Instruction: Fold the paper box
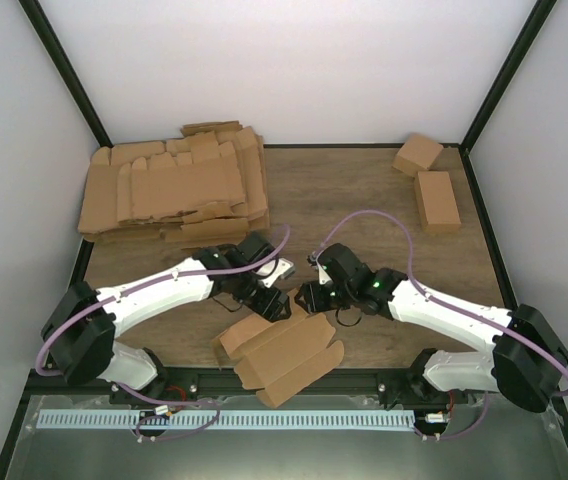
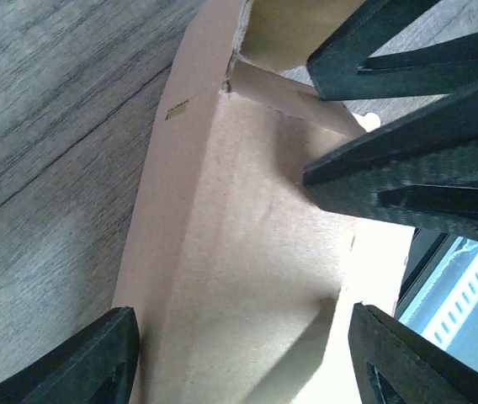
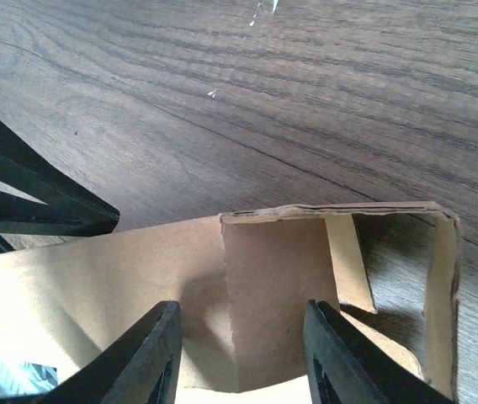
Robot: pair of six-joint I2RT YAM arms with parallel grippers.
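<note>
The paper box (image 1: pixel 282 355) is a partly folded brown blank near the table's front edge, between the two arms. My left gripper (image 1: pixel 270 301) hovers over its far edge near the middle, and my right gripper (image 1: pixel 310 297) close beside it. In the left wrist view the left gripper (image 2: pixel 243 370) is open and wide, with the box's creased panel (image 2: pixel 247 252) below it. In the right wrist view the right gripper (image 3: pixel 243 362) is open, and a raised flap (image 3: pixel 277 295) stands just beyond its fingertips. Neither gripper holds anything.
A big pile of flat cardboard blanks (image 1: pixel 177 190) lies at the back left. Two folded small boxes (image 1: pixel 418 153) (image 1: pixel 436 200) sit at the back right. The two grippers are very close together; the right fingers (image 2: pixel 407 109) show in the left wrist view.
</note>
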